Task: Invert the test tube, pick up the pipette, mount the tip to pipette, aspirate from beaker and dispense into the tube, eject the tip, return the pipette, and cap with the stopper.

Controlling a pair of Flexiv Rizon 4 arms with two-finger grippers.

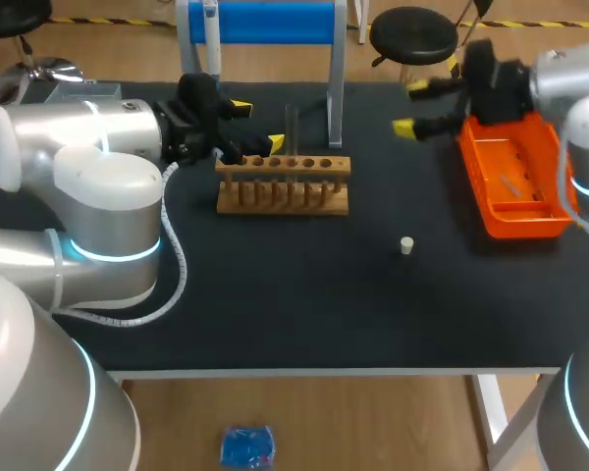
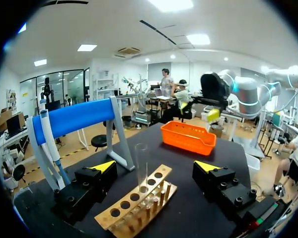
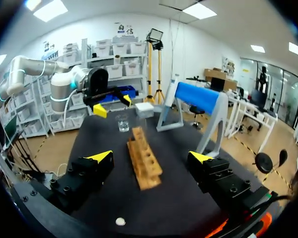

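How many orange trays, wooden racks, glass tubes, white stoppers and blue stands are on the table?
orange tray: 1
wooden rack: 1
glass tube: 1
white stopper: 1
blue stand: 1
Total: 5

The work surface is a matte black rectangular table top [image 1: 304,314] with a white front edge, carried on a white metal leg [image 1: 488,417]. The floor is light brown wood-pattern flooring [image 1: 373,422], marked with yellow-and-black striped tape [image 1: 535,24]. A black round stool [image 1: 413,34] stands behind the table. White walls [image 3: 139,27], a black-framed glass partition [image 2: 64,83] and rectangular white ceiling light panels [image 2: 171,4] enclose the room.
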